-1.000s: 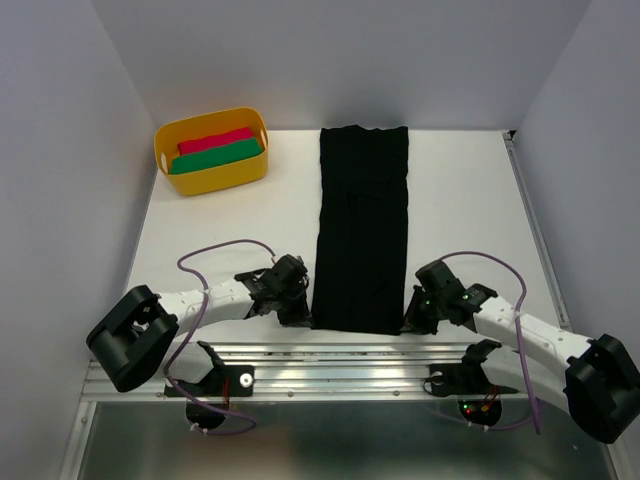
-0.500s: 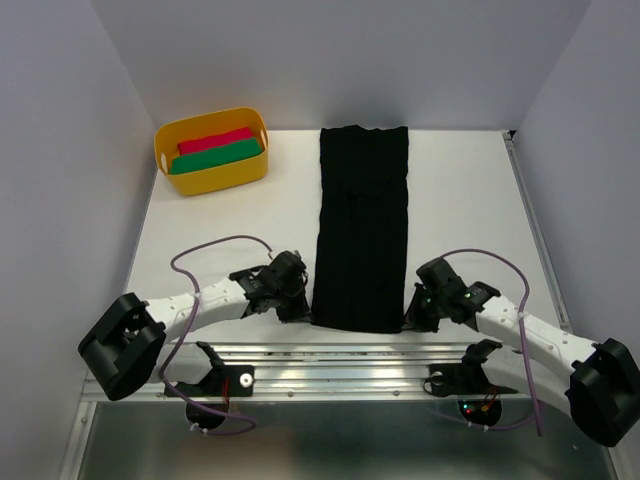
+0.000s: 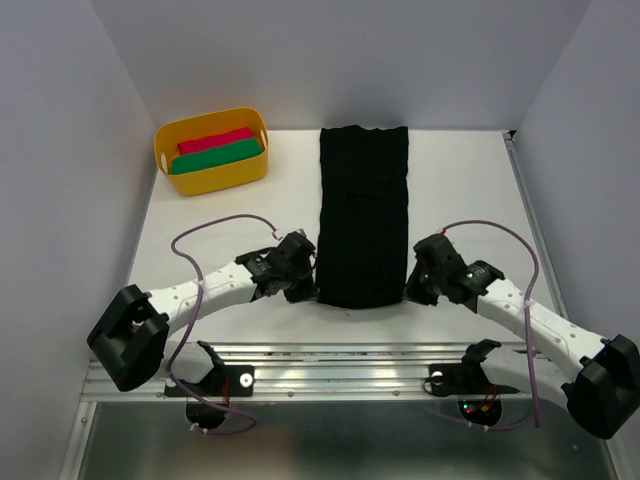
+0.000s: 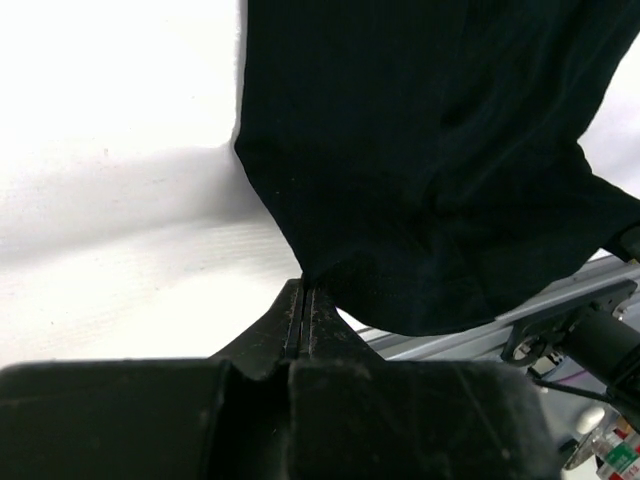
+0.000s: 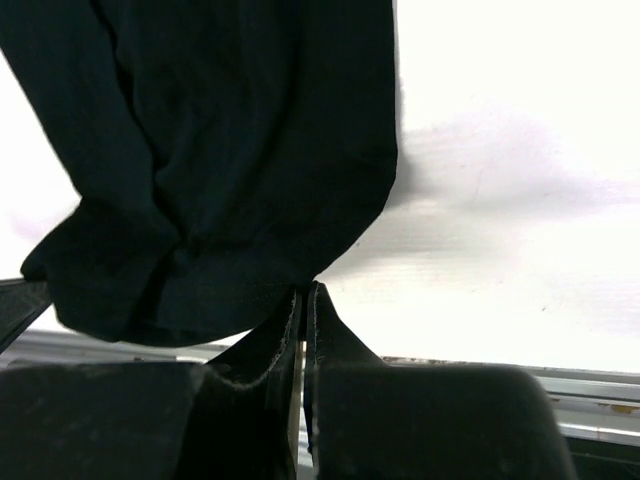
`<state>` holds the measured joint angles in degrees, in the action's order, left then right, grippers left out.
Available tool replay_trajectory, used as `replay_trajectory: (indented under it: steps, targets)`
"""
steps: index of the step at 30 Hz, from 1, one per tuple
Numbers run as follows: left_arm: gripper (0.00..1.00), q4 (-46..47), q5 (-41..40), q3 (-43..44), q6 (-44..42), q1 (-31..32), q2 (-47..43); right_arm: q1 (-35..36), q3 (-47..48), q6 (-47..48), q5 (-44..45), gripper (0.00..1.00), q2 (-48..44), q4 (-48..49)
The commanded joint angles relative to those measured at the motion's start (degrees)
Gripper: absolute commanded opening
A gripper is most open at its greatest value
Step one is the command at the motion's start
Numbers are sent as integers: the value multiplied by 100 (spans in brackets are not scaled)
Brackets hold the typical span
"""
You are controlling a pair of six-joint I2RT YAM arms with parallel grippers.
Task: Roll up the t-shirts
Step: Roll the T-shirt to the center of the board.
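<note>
A black t-shirt [image 3: 363, 215], folded into a long narrow strip, lies down the middle of a white surface [image 3: 230, 230]. It runs from the far edge toward the two robot arms at the near edge. Most of the strip lies flat.

The left pincer [image 3: 306, 291] is at the near left corner of the t-shirt. In the left wrist view its two fingers are pressed together, with the cloth's corner clamped at their tips. The right pincer [image 3: 413, 291] is at the near right corner. It is closed in the same way, and the right wrist view shows the cloth's edge caught at its tips.

Between the two grips, the near end of the t-shirt is raised a little off the surface. It sags in soft folds and casts a shadow underneath.

At the far left corner, well apart from the t-shirt, sits a yellow tub [image 3: 215, 179]. It holds a red cloth [image 3: 215, 140] and a green cloth [image 3: 215, 156], lying side by side.
</note>
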<state>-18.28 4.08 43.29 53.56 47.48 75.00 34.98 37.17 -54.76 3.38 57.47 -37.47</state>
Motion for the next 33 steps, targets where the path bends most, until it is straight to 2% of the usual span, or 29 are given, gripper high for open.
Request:
replay_trajectory:
  steps: [1,27,31,33]
  targets:
    - [0,-140,-258,303,-127,-81,155,53,422,159,611,1,229,-120]
    - [0,18,-671,1199,-794,-398,1605,53,853,422,1481,2,1319,443]
    - [0,-35,-759,1410,-899,-398,1711,53,950,493,1622,6,1433,495]
    - [4,-87,-794,1594,-961,-407,1781,53,1029,554,1762,10,1530,496]
